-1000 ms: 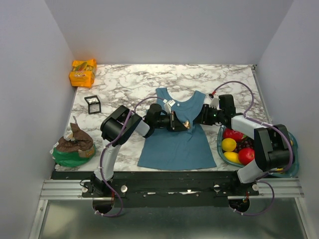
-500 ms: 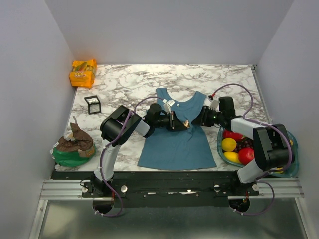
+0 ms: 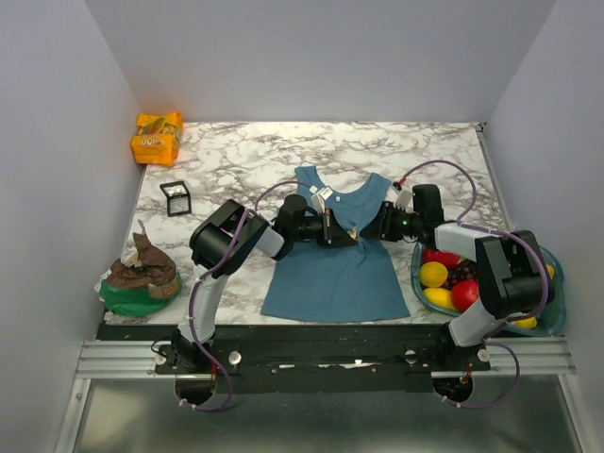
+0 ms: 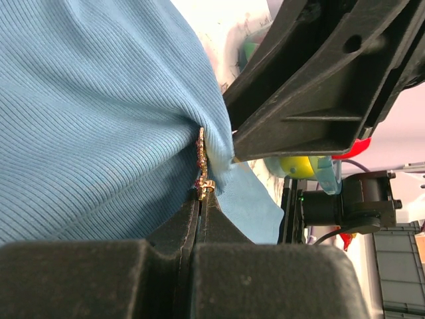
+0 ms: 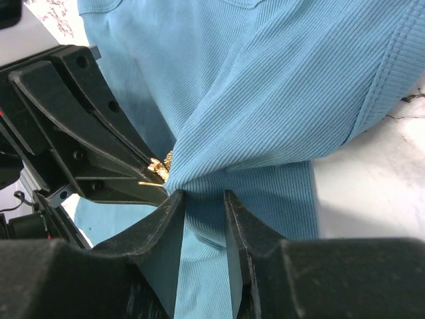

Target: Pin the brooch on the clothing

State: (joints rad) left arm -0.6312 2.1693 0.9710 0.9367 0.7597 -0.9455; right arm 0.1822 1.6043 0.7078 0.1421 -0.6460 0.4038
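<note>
The marble-pattern table point(image 3: 236, 156) carries four items. An orange snack packet point(image 3: 157, 138) lies at the far left corner. A small black-framed clear box point(image 3: 175, 197) stands nearer, apart from it. A green bundle point(image 3: 132, 296) topped with crumpled brown material sits at the near left edge. A translucent blue bowl point(image 3: 557, 293) at the right edge holds red, yellow and dark fruit point(image 3: 433, 274).

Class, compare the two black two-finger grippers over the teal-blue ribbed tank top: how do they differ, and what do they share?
The left gripper is shut, pinching the tiny gold-and-red brooch at its tips; the right gripper has fingers slightly apart, tank top fabric in the gap, grip unclear. Seen from above, the left gripper enters from the left, the right gripper from the right. Both meet at one bunched fold.
</note>
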